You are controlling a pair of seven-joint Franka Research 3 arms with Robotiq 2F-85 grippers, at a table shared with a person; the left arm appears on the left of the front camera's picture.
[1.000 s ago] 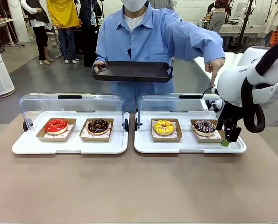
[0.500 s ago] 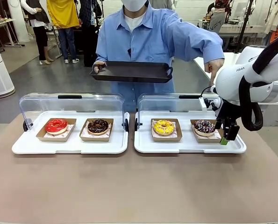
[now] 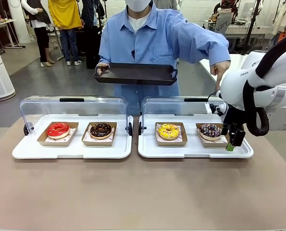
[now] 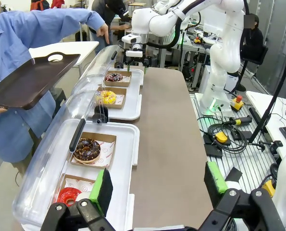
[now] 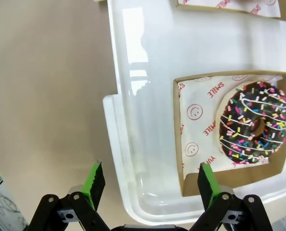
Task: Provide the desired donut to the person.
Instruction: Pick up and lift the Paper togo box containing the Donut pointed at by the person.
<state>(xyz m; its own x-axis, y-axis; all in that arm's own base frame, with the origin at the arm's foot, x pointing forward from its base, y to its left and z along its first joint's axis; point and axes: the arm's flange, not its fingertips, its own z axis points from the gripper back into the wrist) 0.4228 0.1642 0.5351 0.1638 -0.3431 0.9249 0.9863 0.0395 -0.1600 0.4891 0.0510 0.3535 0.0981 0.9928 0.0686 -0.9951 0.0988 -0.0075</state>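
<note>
Right claw is wide open with nothing in it, hanging low over the outer end of the white tray. The sprinkled donut sits in its cardboard box in the end slot of that tray, untouched. The person has a hand pointing down at that end, so I'd guess that's the one they want, and they're holding out a black tray to receive it. Left claw is parked well away at the other end of the counter, also open and empty.

What worries me: the right claw isn't centred on the box. One finger looks to be over the tray's rim and the other over the box's near corner, though the wide lens makes that hard to call. Drop straight down from here and it could jam on the rim or crush the cardboard wall. Pinching only one wall might tip the box on the lift and slide the donut out. That pointing hand is also close to the arm, and the raised clear lid stands just behind.
</note>
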